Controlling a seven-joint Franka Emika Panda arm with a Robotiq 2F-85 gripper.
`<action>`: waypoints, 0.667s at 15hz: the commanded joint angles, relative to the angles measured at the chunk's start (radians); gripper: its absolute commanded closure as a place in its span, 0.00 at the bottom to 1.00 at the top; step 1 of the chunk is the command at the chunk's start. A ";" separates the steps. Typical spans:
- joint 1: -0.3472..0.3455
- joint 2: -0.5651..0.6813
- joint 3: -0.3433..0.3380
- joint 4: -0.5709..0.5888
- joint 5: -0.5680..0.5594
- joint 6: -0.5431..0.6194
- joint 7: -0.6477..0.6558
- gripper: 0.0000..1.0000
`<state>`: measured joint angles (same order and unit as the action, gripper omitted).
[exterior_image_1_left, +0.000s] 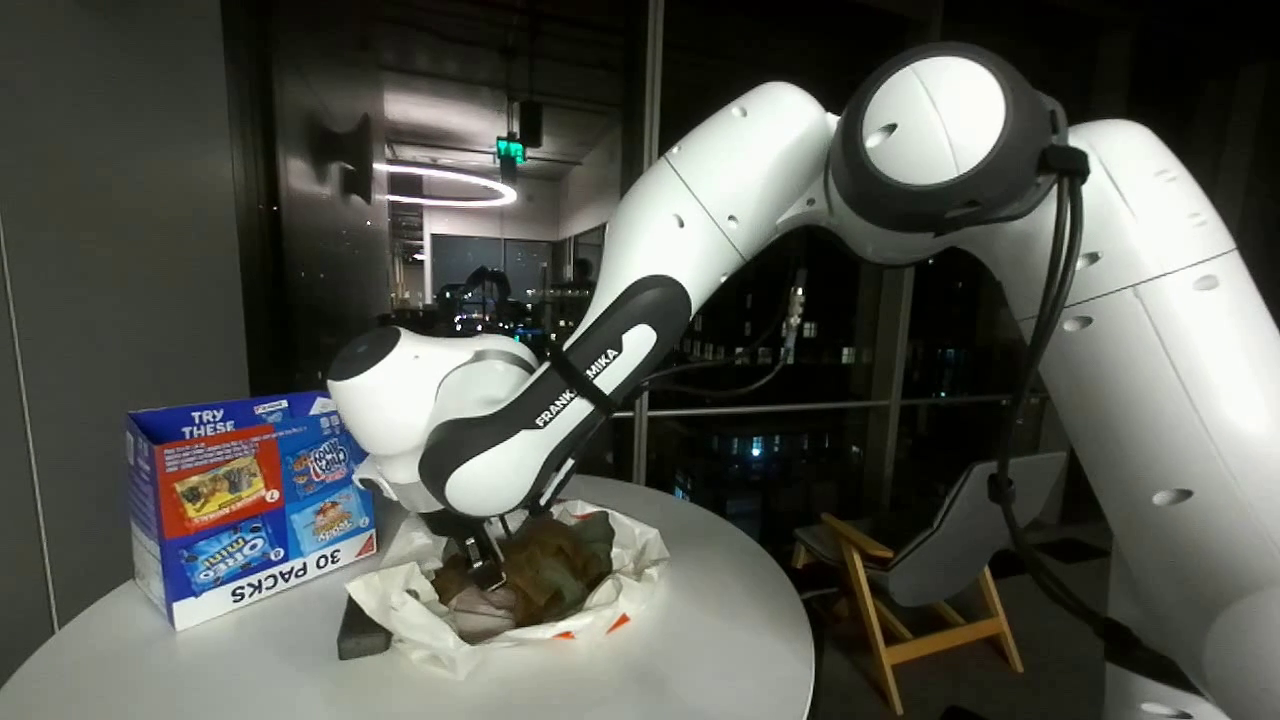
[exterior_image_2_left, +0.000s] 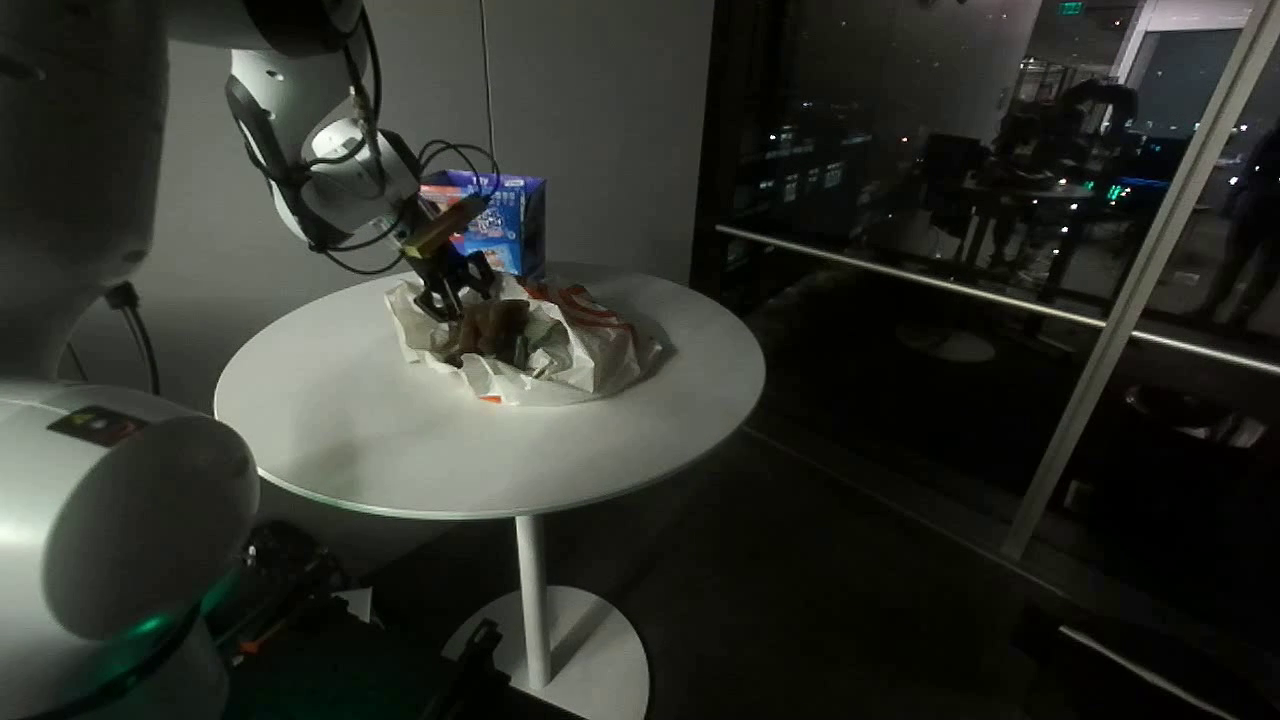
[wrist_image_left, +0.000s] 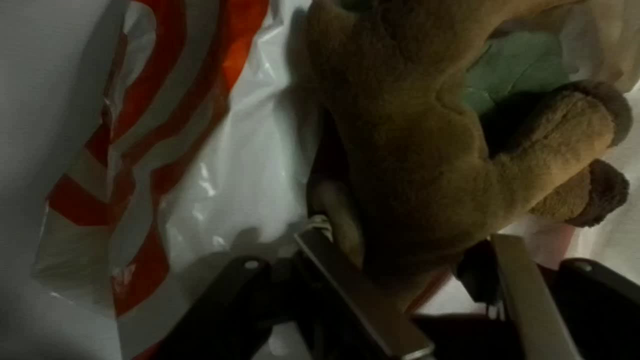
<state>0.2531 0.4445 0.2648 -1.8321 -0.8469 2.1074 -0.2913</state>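
A brown plush toy (wrist_image_left: 415, 150) lies in an open, crumpled white plastic bag (wrist_image_left: 240, 170) with red-orange stripes. The toy also shows in both exterior views (exterior_image_1_left: 548, 562) (exterior_image_2_left: 495, 325), and so does the bag (exterior_image_1_left: 400, 605) (exterior_image_2_left: 600, 350). My gripper (wrist_image_left: 407, 239) is open, with its fingers spread on either side of the toy's near end; whether they touch it I cannot tell. In the exterior views the gripper (exterior_image_1_left: 485, 565) (exterior_image_2_left: 460, 292) points down into the bag's mouth. A green piece (wrist_image_left: 520, 70) shows beside the toy. A pale pinkish piece (exterior_image_1_left: 482, 610) lies under the fingers.
A blue snack box (exterior_image_1_left: 265, 510) stands close behind the bag, also seen in an exterior view (exterior_image_2_left: 515, 220). A dark grey block (exterior_image_1_left: 362, 630) lies against the bag. All rest on a round white table (exterior_image_1_left: 730, 640). A chair (exterior_image_1_left: 930, 560) stands beyond, by the windows.
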 joint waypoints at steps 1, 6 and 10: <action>0.053 -0.143 0.007 -0.067 0.015 -0.134 -0.015 0.07; 0.045 -0.270 0.069 -0.122 0.062 -0.039 -0.153 0.00; 0.056 -0.266 0.095 -0.127 0.113 0.091 -0.311 0.00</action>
<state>0.3114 0.1945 0.3466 -1.9323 -0.7753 2.1080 -0.4870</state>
